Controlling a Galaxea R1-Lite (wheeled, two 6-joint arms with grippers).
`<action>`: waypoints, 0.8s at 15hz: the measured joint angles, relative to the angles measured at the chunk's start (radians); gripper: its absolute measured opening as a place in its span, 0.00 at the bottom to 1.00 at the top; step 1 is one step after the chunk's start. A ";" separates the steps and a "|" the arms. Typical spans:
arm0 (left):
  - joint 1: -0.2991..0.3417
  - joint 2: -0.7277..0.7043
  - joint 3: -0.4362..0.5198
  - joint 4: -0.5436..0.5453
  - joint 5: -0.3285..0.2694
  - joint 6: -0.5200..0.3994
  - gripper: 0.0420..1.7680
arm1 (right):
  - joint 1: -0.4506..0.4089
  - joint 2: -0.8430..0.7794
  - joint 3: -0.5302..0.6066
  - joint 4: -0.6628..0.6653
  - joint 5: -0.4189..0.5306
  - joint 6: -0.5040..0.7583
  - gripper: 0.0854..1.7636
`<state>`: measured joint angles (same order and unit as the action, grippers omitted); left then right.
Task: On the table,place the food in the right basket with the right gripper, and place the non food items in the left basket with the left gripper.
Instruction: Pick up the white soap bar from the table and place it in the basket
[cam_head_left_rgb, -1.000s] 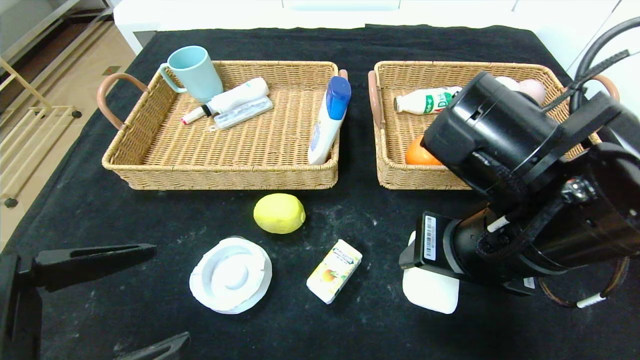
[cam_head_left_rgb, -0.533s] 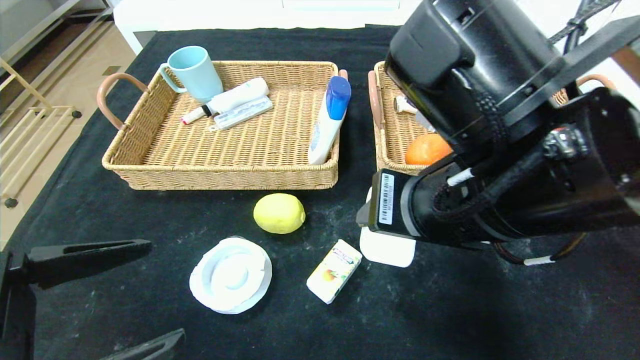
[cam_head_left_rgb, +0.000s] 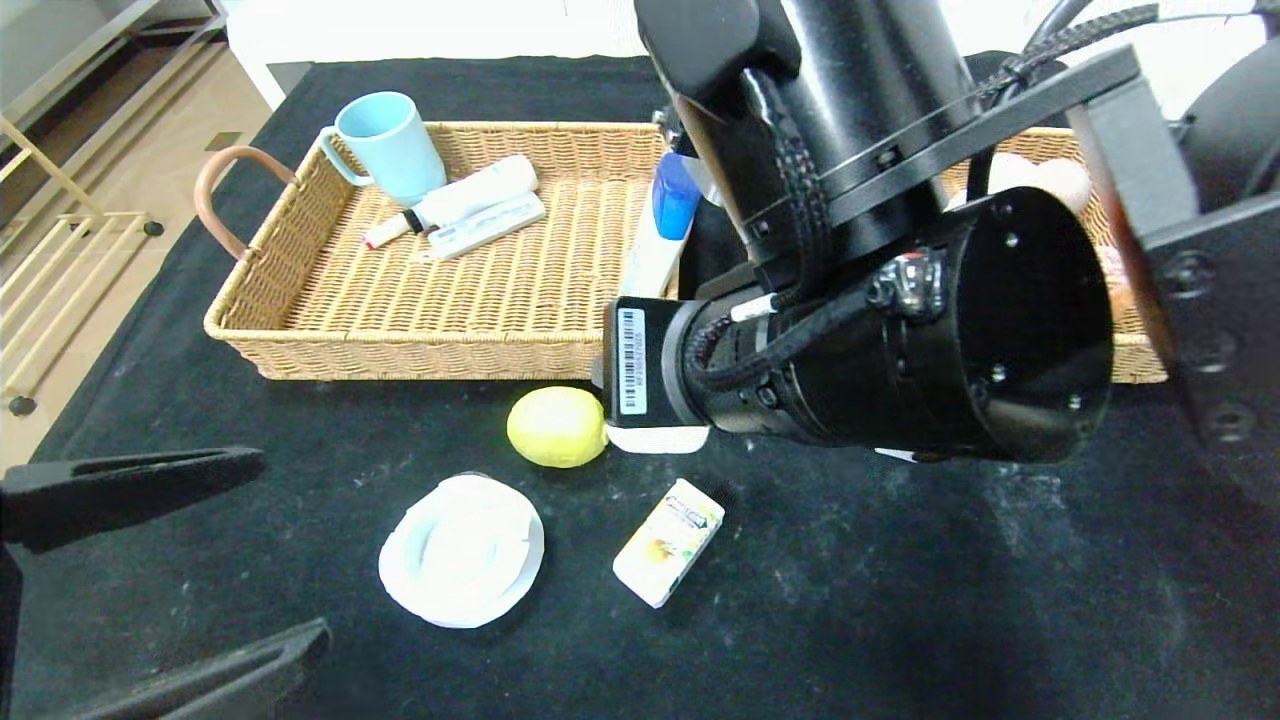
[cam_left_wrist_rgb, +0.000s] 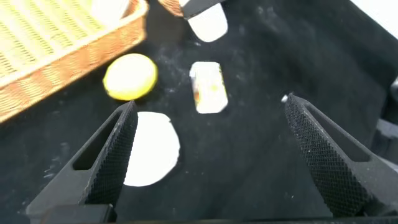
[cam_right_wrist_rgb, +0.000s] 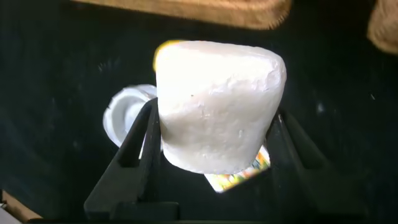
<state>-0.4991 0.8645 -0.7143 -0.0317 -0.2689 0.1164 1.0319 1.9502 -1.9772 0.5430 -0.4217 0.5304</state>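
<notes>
My right gripper (cam_right_wrist_rgb: 214, 112) is shut on a white spongy block (cam_right_wrist_rgb: 217, 106) and holds it above the table, just right of the yellow lemon (cam_head_left_rgb: 557, 427). A corner of the block (cam_head_left_rgb: 655, 438) shows under the arm in the head view. A small juice box (cam_head_left_rgb: 668, 541) and a white round dish (cam_head_left_rgb: 462, 550) lie on the black cloth in front. My left gripper (cam_head_left_rgb: 295, 545) is open and empty at the near left, with the dish (cam_left_wrist_rgb: 149, 149), lemon (cam_left_wrist_rgb: 129, 76) and juice box (cam_left_wrist_rgb: 208, 87) ahead of it.
The left basket (cam_head_left_rgb: 300, 335) holds a blue cup (cam_head_left_rgb: 390, 145), a white tube (cam_head_left_rgb: 470, 195) and a blue-capped bottle (cam_head_left_rgb: 665, 230). The right basket (cam_head_left_rgb: 1140, 360) is mostly hidden behind my right arm; a pale egg (cam_head_left_rgb: 1060, 180) shows in it.
My right arm has swung left from the near right of the table toward the lemon, carrying the white block. It now hides most of the right basket. The left gripper has barely moved.
</notes>
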 joint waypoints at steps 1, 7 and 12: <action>0.002 -0.001 -0.009 0.000 0.019 -0.001 0.97 | -0.001 0.010 0.004 -0.052 0.000 -0.037 0.57; 0.011 -0.024 -0.036 0.003 0.033 0.000 0.97 | -0.020 0.071 0.082 -0.410 0.000 -0.233 0.57; 0.010 -0.031 -0.041 0.028 0.030 0.006 0.97 | -0.047 0.135 0.127 -0.698 -0.046 -0.406 0.57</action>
<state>-0.4891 0.8332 -0.7553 -0.0038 -0.2389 0.1226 0.9847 2.0855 -1.8502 -0.1549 -0.4674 0.1245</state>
